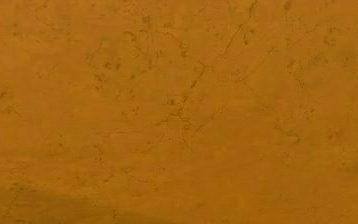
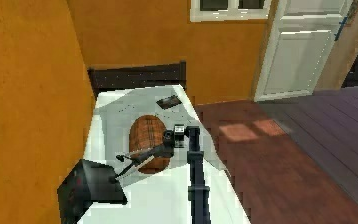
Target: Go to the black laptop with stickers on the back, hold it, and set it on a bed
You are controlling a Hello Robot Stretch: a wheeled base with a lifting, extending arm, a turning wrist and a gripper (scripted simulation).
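Observation:
A black laptop (image 2: 90, 186), standing open and tilted, shows at the arm side view's lower left, at the left edge of a white-sheeted bed (image 2: 155, 205) and against the orange wall. The dark arm (image 2: 196, 185) rises from the bottom edge over the bed. The gripper (image 2: 129, 158) reaches left from the white marker squares (image 2: 177, 136), and its thin fingers end just above the laptop. Bed and laptop lie right behind the far end, so I cannot tell whether it holds anything or touches the laptop.
An orange wall (image 1: 177, 100) stands close in the forward view. On the bed lie a brown oval cushion (image 2: 145, 130) and a small dark flat thing (image 2: 169, 102), below a dark headboard (image 2: 137, 76). A white door (image 2: 299, 50) and dark wooden floor (image 2: 297, 150) lie to the right.

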